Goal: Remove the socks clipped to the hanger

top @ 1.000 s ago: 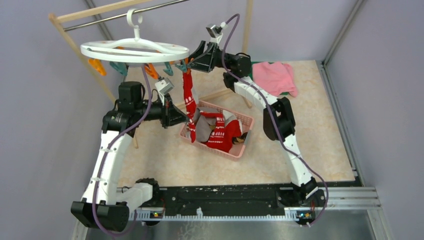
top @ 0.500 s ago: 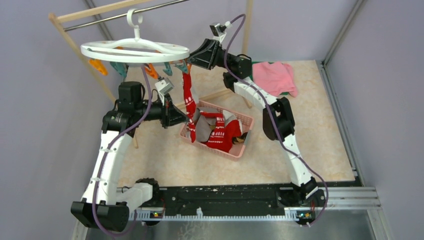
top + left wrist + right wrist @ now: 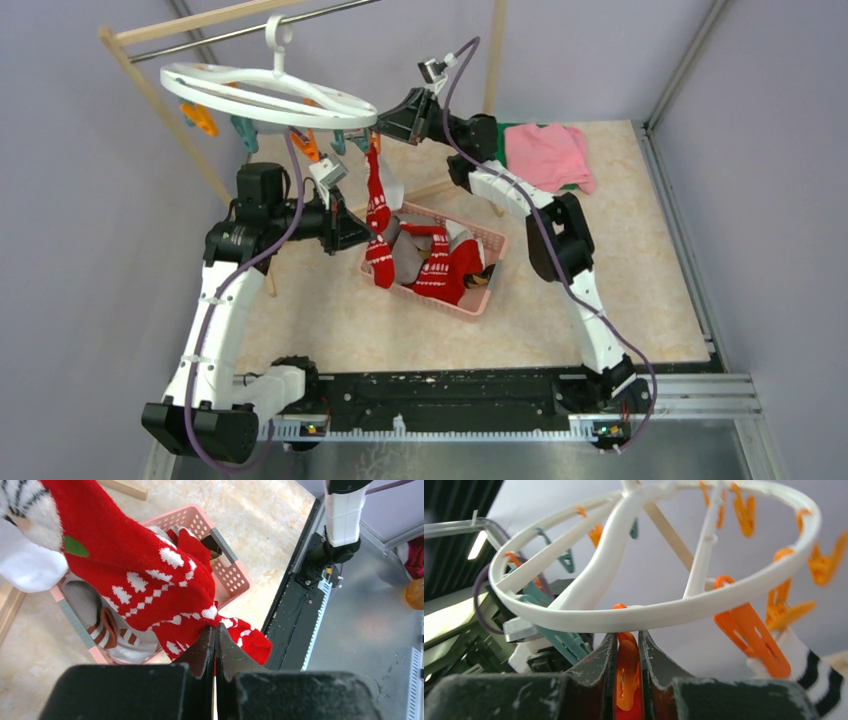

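The white hanger hangs tilted from the rack bar, its orange and teal clips dangling. A red sock with white pattern hangs from an orange clip at the ring's right side. My right gripper is shut on that clip just under the ring. My left gripper is shut on the lower part of the red sock, above the basket. A white sock with black stripes hangs from a neighbouring orange clip.
A pink basket under the hanger holds several socks, red, grey and brown-striped. A folded pink cloth lies at the back right. The wooden rack post stands at the left, with purple walls close around.
The right gripper's jaws have closed on the orange clip. The hanger ring has tilted, its right side lower, and the red sock has sagged. The left arm has stayed put.
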`<state>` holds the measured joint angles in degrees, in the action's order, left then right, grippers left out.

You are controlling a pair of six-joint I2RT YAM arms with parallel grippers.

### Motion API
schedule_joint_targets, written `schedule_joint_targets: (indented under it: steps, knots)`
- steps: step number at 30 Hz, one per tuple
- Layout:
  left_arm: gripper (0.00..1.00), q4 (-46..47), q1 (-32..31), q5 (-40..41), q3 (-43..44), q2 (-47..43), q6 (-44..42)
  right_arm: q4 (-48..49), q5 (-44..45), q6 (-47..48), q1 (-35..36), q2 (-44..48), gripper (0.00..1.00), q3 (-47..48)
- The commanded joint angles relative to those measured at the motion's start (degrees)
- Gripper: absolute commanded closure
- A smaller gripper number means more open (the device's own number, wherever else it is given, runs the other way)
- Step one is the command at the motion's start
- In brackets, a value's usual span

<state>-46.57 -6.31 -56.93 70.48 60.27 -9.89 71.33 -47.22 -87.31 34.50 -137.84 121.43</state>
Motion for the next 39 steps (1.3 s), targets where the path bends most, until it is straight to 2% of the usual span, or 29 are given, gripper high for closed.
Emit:
schedule_joint_targets:
  steps: [1, 3, 5, 7, 11, 12, 13, 14, 15, 19, 23, 28, 31, 35, 39]
  knots:
    - [1.00, 4.42, 0.33, 3.28, -1.18, -0.91, 0.68, -7.67, 0.35, 11.97, 0.60, 8.60, 1.00, -6.69]
    - [1.00, 4.55, 0.33, 4.25, -2.92, -0.82, -0.24, -15.11, 2.26, 17.92, 0.58, 11.53, 1.00, -9.96]
    - [1.00, 4.67, 0.33, 4.30, -4.16, -0.77, -1.01, -21.48, 4.69, 23.25, 0.67, 14.60, 0.91, -13.05]
    - [1.00, 4.92, 0.33, 4.03, -4.83, -0.76, -1.28, -23.09, 7.03, 26.32, 0.67, 17.28, 0.86, -16.33]
    - [1.00, 5.58, 0.33, 3.46, -4.83, -0.81, -1.19, -25.69, 8.68, 29.58, 0.75, 19.84, 0.55, -17.72]
    - [1.00, 5.65, 0.33, 3.22, -4.82, -0.81, -1.29, -25.91, 8.72, 30.03, 0.71, 20.21, 0.45, -17.79]
    - [1.00, 5.63, 0.33, 3.02, -4.83, -0.77, -1.29, -25.97, 8.74, 30.41, 0.73, 20.56, 0.27, -17.92]
    - [1.00, 5.55, 0.32, 2.78, -4.78, -0.78, -1.41, -26.12, 8.73, 30.81, 0.74, 21.30, 0.05, -18.24]
    - [1.00, 5.31, 0.33, 2.64, -4.82, -0.77, -1.86, -26.77, 8.70, 31.84, 0.70, 21.84, 0.02, -18.57]
    - [1.00, 5.71, 0.24, 2.47, -6.21, -0.98, -3.28, -33.58, 7.95, 36.72, 0.74, 24.28, 0.01, -18.93]
    - [1.00, 6.84, 0.24, 1.75, -8.27, -0.20, -5.97, -33.66, 9.67, 39.13, 0.18, 29.40, 0.01, -26.72]
    - [1.00, 4.84, 0.15, 5.12, -8.62, 2.55, -15.81, -43.82, 10.91, 44.37, -0.14, 33.75, 0.01, -34.14]
    - [1.00, 6.06, -0.08, 2.19, -8.98, 4.60, -16.58, -44.03, 13.17, 47.36, -0.42, 36.05, 0.01, -39.14]
    - [1.00, 7.69, -4.39, 3.57, -8.75, 7.40, -17.99, -47.33, 15.49, 53.75, -1.41, 35.93, 0.01, -39.20]
    - [1.00, 6.46, -6.22, 6.74, -9.94, 7.68, -23.89, -47.76, 16.39, 58.77, -1.98, 28.38, 0.01, -32.35]
